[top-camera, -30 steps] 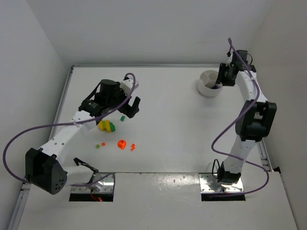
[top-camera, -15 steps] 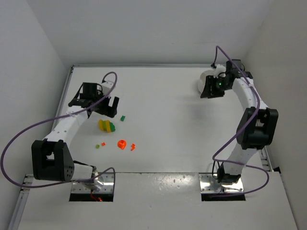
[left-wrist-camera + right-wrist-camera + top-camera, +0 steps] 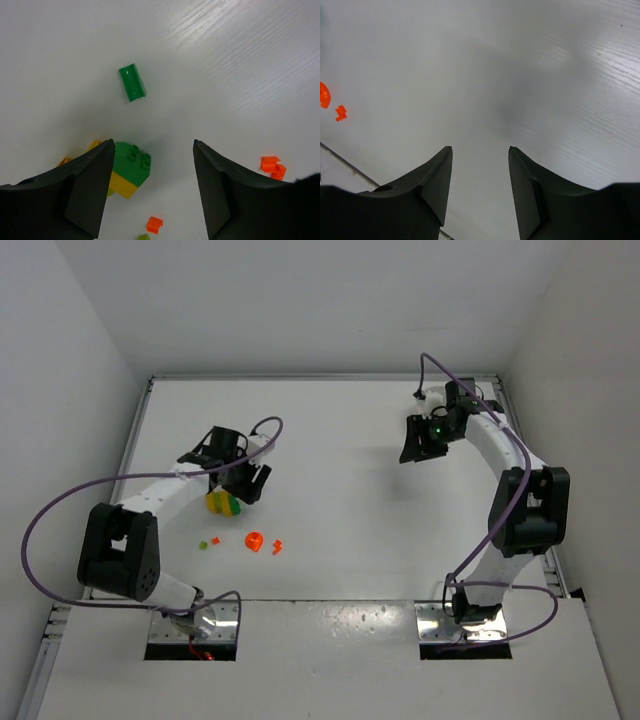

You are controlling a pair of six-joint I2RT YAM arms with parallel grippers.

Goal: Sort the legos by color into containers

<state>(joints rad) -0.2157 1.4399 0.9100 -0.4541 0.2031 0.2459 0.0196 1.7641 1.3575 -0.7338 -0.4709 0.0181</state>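
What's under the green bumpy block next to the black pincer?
A yellow block sits right under the green block, joined to it. A finger of the left pincer covers their left edge, so whatever lies under that end cannot be seen.

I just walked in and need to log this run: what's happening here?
Two arms are sorting loose legos by colour. The left arm hovers over them, jaws open and empty: a green brick ahead, a green-and-yellow brick beside one jaw. The right arm, jaws open, hangs over bare table, holding nothing.
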